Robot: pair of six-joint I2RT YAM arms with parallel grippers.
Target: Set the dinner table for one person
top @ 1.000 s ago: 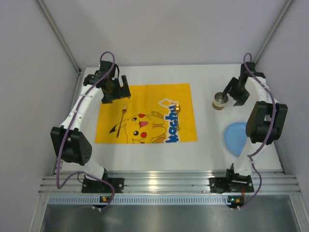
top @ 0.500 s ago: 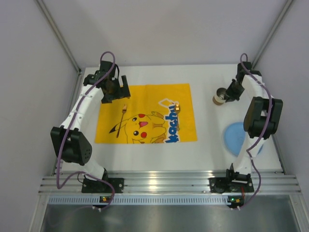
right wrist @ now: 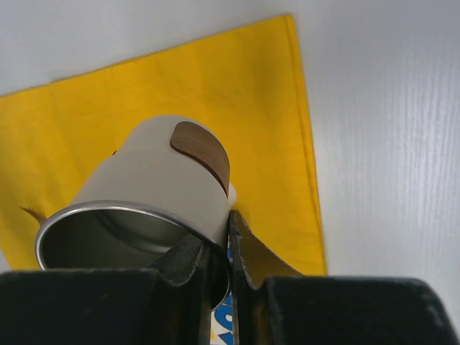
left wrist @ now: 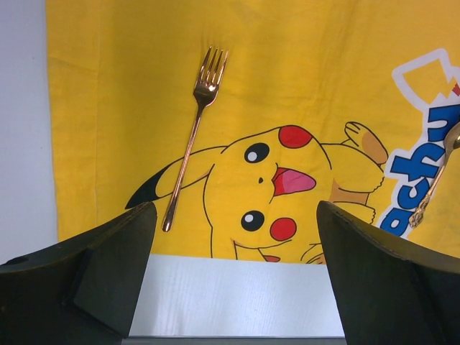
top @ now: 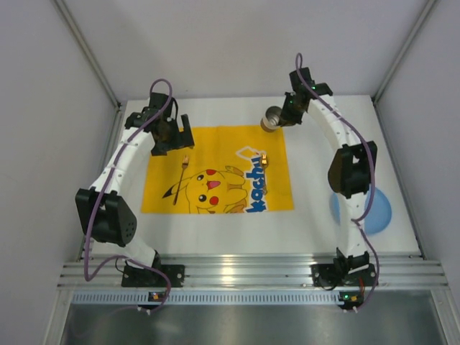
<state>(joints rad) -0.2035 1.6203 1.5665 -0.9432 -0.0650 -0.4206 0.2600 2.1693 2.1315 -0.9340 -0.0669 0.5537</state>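
The white dinner table carries a yellow Pikachu mat. A gold fork lies on the mat's left part and a gold spoon on its right part. My right gripper is shut on the rim of a cream cup with a steel inside. It holds the cup tilted above the mat's far right corner. My left gripper hangs open over the mat's far left edge, holding nothing.
A blue plate lies on the table's right side, partly behind the right arm. Grey walls and slanted frame posts close in the table at the back and both sides.
The right gripper shut on the cup at the table's right side, then swung left with it to the mat's far right corner. The plate shows more. The left arm stayed still.
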